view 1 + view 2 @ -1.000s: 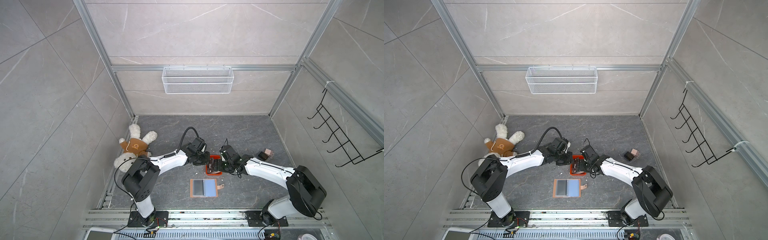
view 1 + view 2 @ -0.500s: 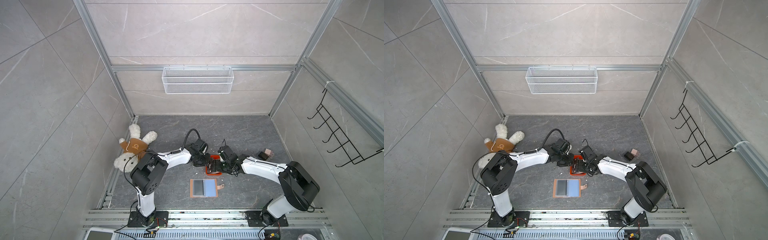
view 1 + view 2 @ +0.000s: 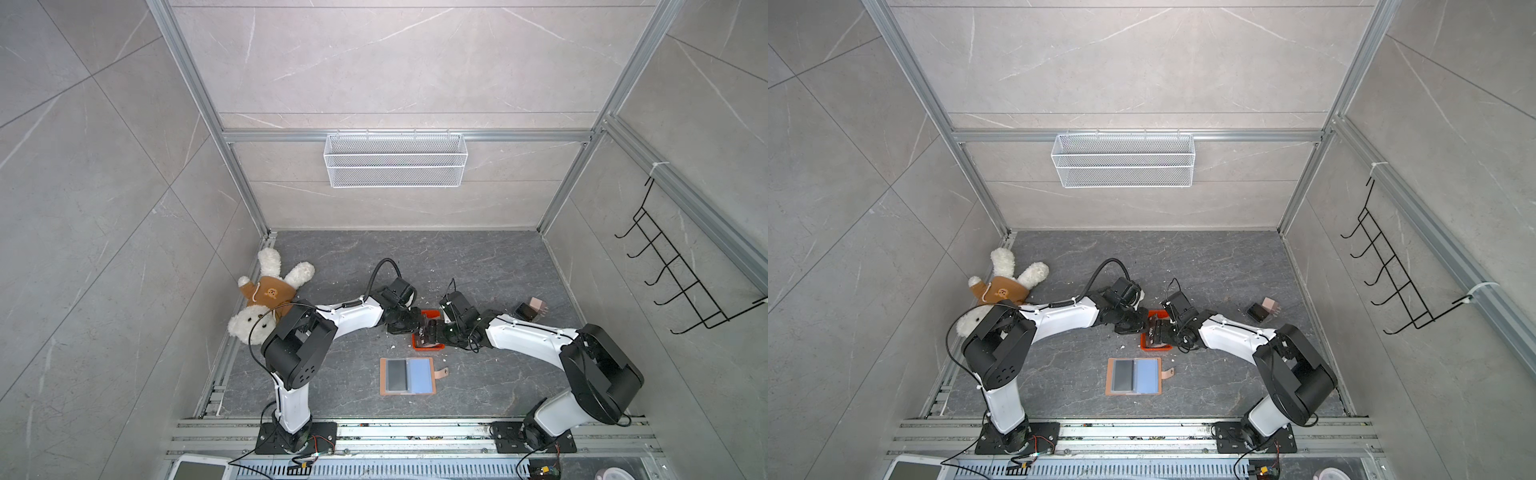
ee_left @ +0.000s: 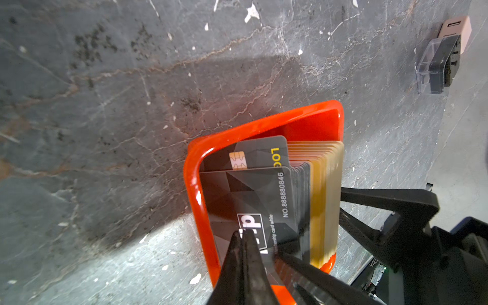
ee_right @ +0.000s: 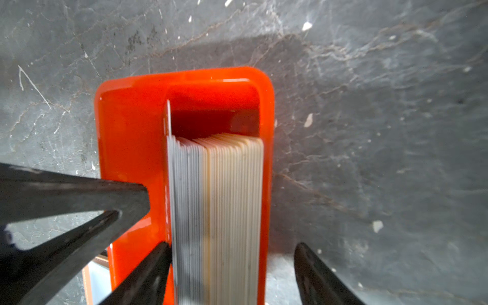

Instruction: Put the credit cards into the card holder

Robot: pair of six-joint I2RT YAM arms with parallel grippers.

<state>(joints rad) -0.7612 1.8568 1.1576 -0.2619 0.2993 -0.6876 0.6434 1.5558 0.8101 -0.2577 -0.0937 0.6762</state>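
Where the left wall met the floor: a plush toy (image 3: 266, 297) in a brown top lay on its back, well apart from my work.
Left claw (image 4: 243, 235): stood at the tray from the left. Its fingers (image 4: 232, 266) were pressed together with nothing visible between them. The tips sat in front of the front card's face; I could not tell whether they touched it.
Tray (image 4: 194, 190): orange-red, flat on the dark floor between my two claws.
Credit cards (image 5: 219, 198): stood on edge as one stack inside the tray, black ones toward my left claw and tan ones behind, packed against one long wall.
Front card (image 4: 253, 195): black, with a printed number, foremost of the stack.
Card holder (image 3: 407, 376): lay open and flat, nearer my bases than the tray and apart from it. Its left half was dark, its right half bluish, and its snap tab stuck out to the right.
Wire basket (image 3: 395, 160): hung on the back wall.
Right claw (image 5: 232, 245): jaws wide, straddling the stack and gripping nothing. One finger was just beside the stack; the other was outside the tray wall, apart from it.
Black-and-pink block pair (image 3: 532, 309): lay on the floor near the right wall.
Hook rack (image 3: 673, 282): black, on the right wall.
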